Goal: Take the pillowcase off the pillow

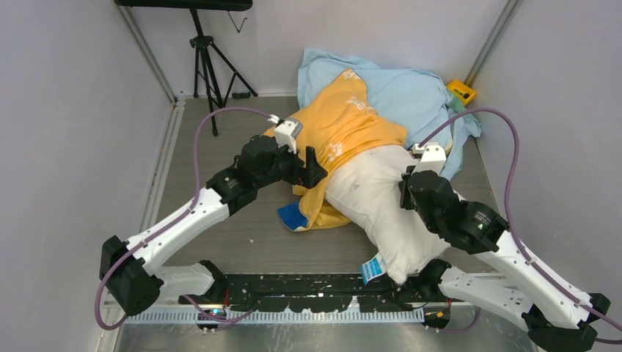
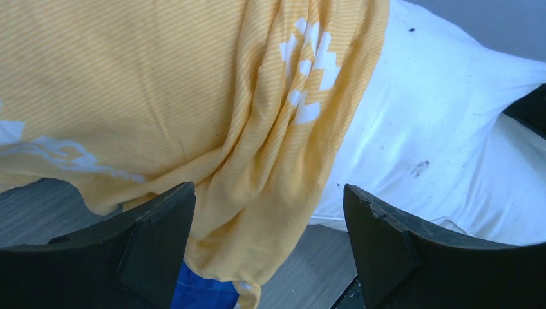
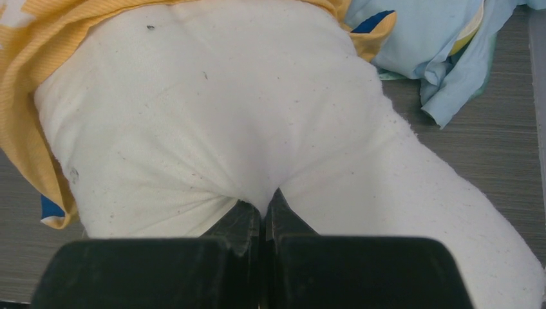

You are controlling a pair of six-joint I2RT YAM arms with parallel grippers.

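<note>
The pillow (image 1: 374, 202) lay slantwise across the right half of the tabletop (image 1: 242, 215). Its near corner and tag (image 1: 372, 269) sat at the near edge, and its far half was tucked inside the pillowcase (image 1: 341, 125). The pillowcase's loose mouth spilled onto the tabletop left of the pillow. Behind both, in the far right corner, lay a crumpled cloth (image 1: 411, 92). The left pincer (image 1: 315, 169) stood over the pillowcase, and the right pincer (image 3: 263, 206) was on the pillow's right flank.
</note>
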